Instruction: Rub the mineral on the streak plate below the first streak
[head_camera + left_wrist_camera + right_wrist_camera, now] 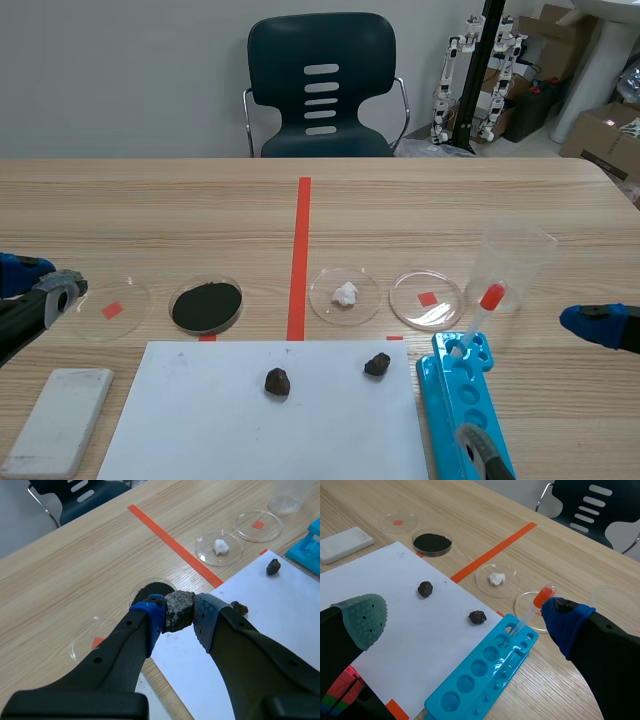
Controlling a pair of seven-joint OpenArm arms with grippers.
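Note:
My left gripper (pixel 179 619) is shut on a grey speckled mineral (pixel 177 606), held in the air above the table near the black powder dish (pixel 150 587). In the scene view this gripper (pixel 45 283) sits at the far left edge. The white streak plate (pixel 60 420) lies flat near the front left corner, below and in front of that gripper; it also shows in the right wrist view as the streak plate (pixel 345 544). My right gripper (pixel 465 620) is open and holds nothing, hovering at the right over the blue well tray (pixel 485 675).
White paper (pixel 200 420) carries two dark minerals (pixel 277 381) (pixel 377 365). Behind it stand several petri dishes: two empty (pixel 110 308), black powder (pixel 206 306), a white lump (pixel 345 295). A plastic cup (pixel 515 265) and red-bulb dropper (pixel 485 305) are at the right.

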